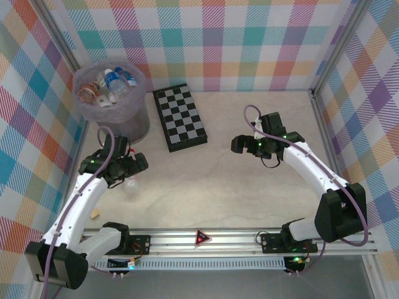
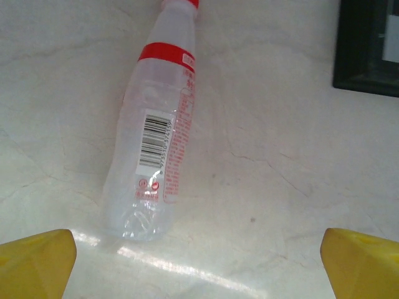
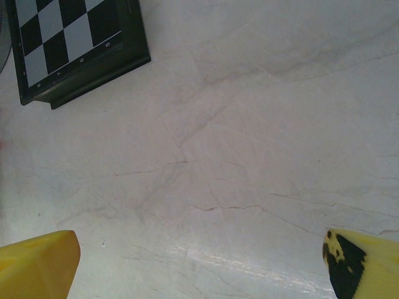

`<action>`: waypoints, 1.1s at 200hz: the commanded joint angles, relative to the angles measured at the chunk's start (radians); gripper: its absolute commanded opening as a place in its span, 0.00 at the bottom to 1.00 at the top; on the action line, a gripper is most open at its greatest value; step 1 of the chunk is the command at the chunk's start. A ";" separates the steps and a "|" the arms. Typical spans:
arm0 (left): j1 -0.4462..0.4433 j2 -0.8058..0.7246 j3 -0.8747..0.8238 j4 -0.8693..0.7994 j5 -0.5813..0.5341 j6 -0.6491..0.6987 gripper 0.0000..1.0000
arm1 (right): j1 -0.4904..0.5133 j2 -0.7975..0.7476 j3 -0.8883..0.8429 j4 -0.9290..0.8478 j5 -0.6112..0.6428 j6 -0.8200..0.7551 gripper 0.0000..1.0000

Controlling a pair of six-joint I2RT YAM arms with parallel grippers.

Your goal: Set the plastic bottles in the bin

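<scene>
Left side first: the bin [image 1: 136, 124] sits at the far left corner of the surface [image 1: 206, 187]. There are several bottles [image 1: 115, 82] inside, but the bag's [image 1: 93, 111] folds blur the count. Just nearer, the left end effector [image 1: 131, 168] hangs released and empty over a clear red-labelled bottle [image 2: 156, 137] lying flat near the left edge. It looks lined up for a pick, I'd say. The wrist view cuts off the cap. The right end effector [image 1: 240, 144] is released too, over bare surface beside the chessboard [image 1: 179, 117].
</scene>
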 commanded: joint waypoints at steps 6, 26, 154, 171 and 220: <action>-0.005 0.042 -0.077 0.172 -0.061 -0.057 0.98 | -0.006 -0.006 0.015 -0.013 0.006 0.005 1.00; 0.004 0.122 -0.111 0.230 -0.086 -0.068 0.96 | -0.004 -0.006 0.015 -0.020 0.005 0.003 1.00; 0.025 0.357 -0.194 0.397 -0.154 -0.132 0.68 | -0.004 -0.009 -0.012 -0.034 0.015 -0.005 1.00; 0.026 0.334 -0.191 0.381 -0.154 -0.133 0.64 | -0.004 -0.005 -0.017 -0.030 0.015 -0.004 1.00; 0.025 0.281 -0.175 0.330 -0.141 -0.143 0.59 | -0.004 0.015 -0.017 -0.013 -0.005 0.003 0.99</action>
